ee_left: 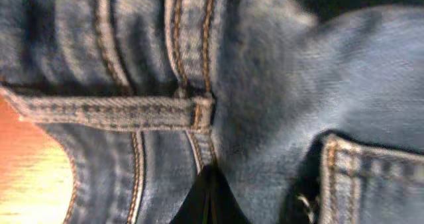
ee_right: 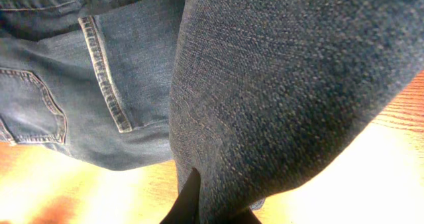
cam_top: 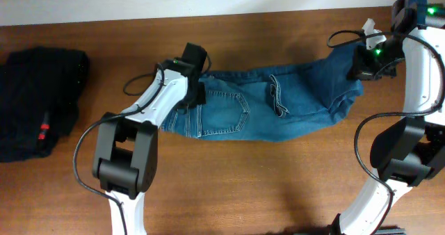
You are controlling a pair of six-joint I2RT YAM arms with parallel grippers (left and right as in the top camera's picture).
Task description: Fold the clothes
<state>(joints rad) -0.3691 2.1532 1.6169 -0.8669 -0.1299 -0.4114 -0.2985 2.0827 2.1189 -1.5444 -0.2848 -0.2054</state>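
The blue jeans lie stretched out across the middle of the wooden table, back pocket up. My left gripper is shut, empty, over their left end, near the waistband. In the left wrist view, its dark fingertips are closed over the denim just below a belt loop. My right gripper is shut on the jeans' right end and holds it bunched up. Seen from the right wrist, a fold of denim drapes over the fingers, and the pocket side lies beyond it on the table.
A black garment with a small red tag lies crumpled at the table's far left. Bare wood runs along the front between the two arm bases. The table's back edge meets a white wall.
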